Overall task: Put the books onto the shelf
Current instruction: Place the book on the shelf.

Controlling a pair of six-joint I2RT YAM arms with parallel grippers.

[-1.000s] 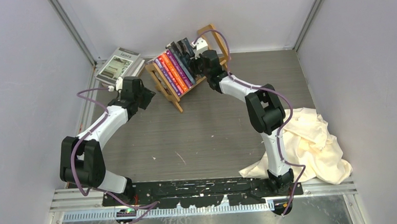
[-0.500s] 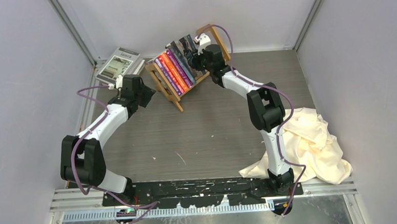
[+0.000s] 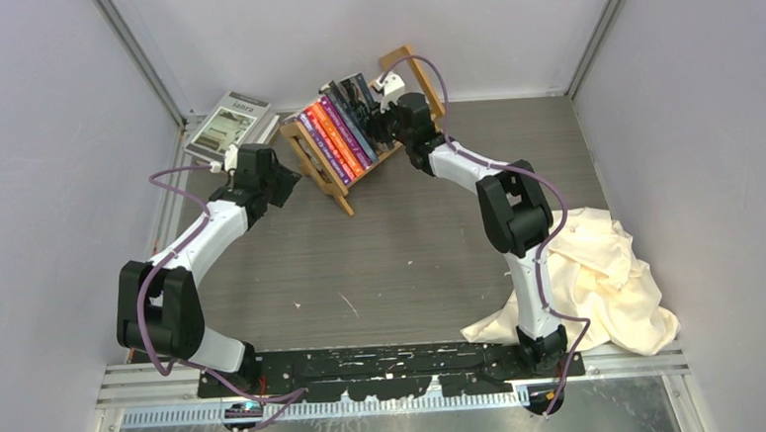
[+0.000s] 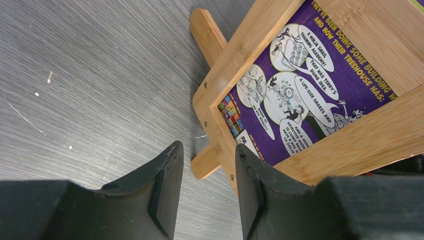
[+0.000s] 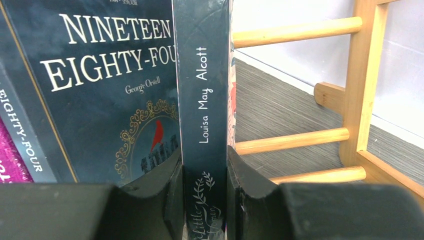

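Ignore the cream cloth (image 3: 600, 274) heaped by the right arm's base. Farther in, find the left gripper (image 4: 207, 160) with jaws parted and empty, just beside the shelf (image 4: 245, 55) end frame, a purple book (image 4: 320, 65) showing through it. Beyond, see the right gripper (image 5: 205, 165) clamped across the spine of a dark blue paperback (image 5: 202, 90) standing on the shelf against Nineteen Eighty-Four (image 5: 110, 100). Expect light, fairly stiff stock with a slick cover; pinch low on the spine, never the flexing page edge. Farthest, note the grey and white books (image 3: 228, 120) lying flat in the left corner, off the shelf; probably heavier, so take by the spine side.
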